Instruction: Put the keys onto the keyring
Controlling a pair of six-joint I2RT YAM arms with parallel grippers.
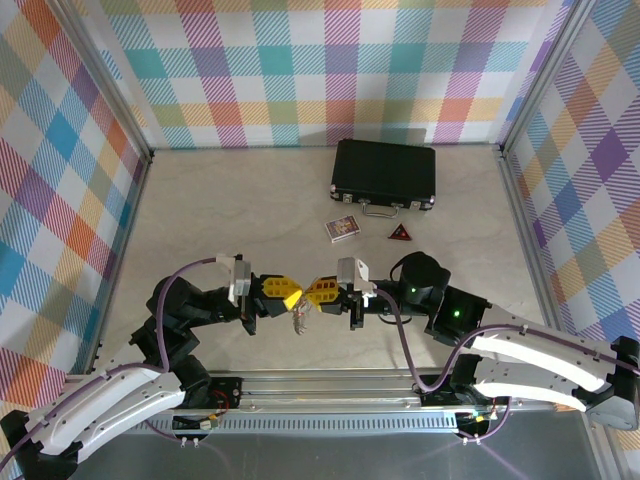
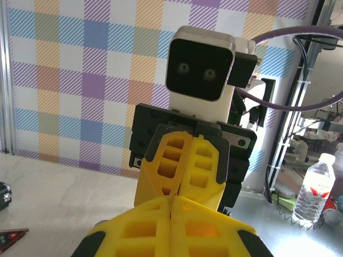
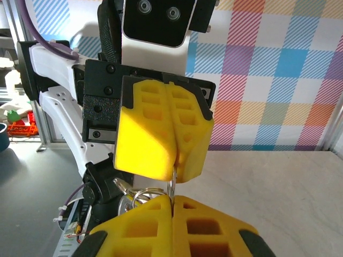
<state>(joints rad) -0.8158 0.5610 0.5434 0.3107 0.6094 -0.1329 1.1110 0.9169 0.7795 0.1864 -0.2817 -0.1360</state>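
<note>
Threading step: in front of the black rectangular case (image 1: pixel 385 175), left gripper (image 1: pixel 290 296) and right gripper (image 1: pixel 312 292), tip to tip, both clamped the thin silver-grey metal keyring (image 1: pixel 298 320); the next move likely required opening its loop.

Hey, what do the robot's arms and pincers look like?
The left pincer and right pincer have yellow, cut-out fingers on black mounts. Both arms have white shells near the base, black joints beyond, and purple cables looping along them. Green lights glow on the right arm.
</note>
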